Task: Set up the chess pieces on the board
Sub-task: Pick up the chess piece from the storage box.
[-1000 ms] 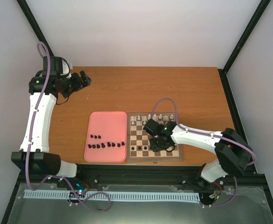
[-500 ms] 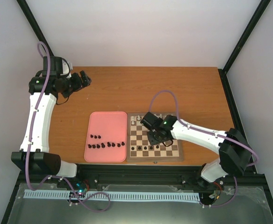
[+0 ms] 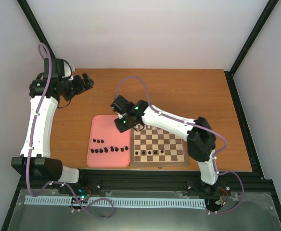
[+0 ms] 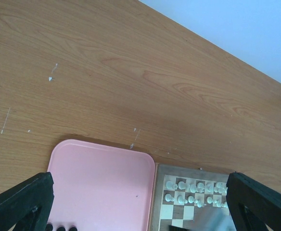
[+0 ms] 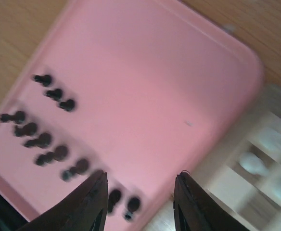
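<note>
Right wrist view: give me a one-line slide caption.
Open right gripper above the tray of black pieces, board edge at right.

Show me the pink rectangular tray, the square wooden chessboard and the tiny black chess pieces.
Pink rectangular tray (image 3: 109, 129): top view, bare floor.
Square wooden chessboard (image 3: 169, 144): top view, an empty square.
Tiny black chess pieces (image 3: 111, 149): top view, one in the tray's row.
</note>
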Available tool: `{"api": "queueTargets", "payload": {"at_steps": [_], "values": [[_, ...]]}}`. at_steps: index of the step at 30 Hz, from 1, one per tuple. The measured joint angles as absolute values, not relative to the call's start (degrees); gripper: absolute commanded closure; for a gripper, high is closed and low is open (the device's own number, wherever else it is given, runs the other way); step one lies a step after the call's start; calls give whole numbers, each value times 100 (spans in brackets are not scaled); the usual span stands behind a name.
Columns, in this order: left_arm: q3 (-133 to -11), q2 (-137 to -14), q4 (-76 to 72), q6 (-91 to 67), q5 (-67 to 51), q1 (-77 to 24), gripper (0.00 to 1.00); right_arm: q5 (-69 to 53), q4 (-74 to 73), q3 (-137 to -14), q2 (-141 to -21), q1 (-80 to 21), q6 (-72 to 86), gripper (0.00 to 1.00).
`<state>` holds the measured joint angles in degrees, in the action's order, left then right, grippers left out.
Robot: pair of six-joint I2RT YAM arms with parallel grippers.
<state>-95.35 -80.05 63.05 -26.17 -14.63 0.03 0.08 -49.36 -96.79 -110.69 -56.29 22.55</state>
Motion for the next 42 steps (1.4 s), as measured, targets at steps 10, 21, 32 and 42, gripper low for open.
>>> {"api": "queueTargets", "payload": {"at_steps": [10,21,32,42], "values": [[-9535,-7964,6305,-2617,-1466,-1,0,-1090,-5148,-11889,-13203,-6226,1446,60],[-9533,-7964,6300,-2620,-1466,-1,0,-1588,-5457,-12634,-14003,-6230,1085,60],[-9478,-7961,6300,-2617,-1463,-1,0,-1625,-5511,-13100,-14473,-6206,1009,62],[-9443,-7955,6298,-2617,-1463,-1,0,-1614,-5520,-13144,-14573,-6121,1011,68]]}}
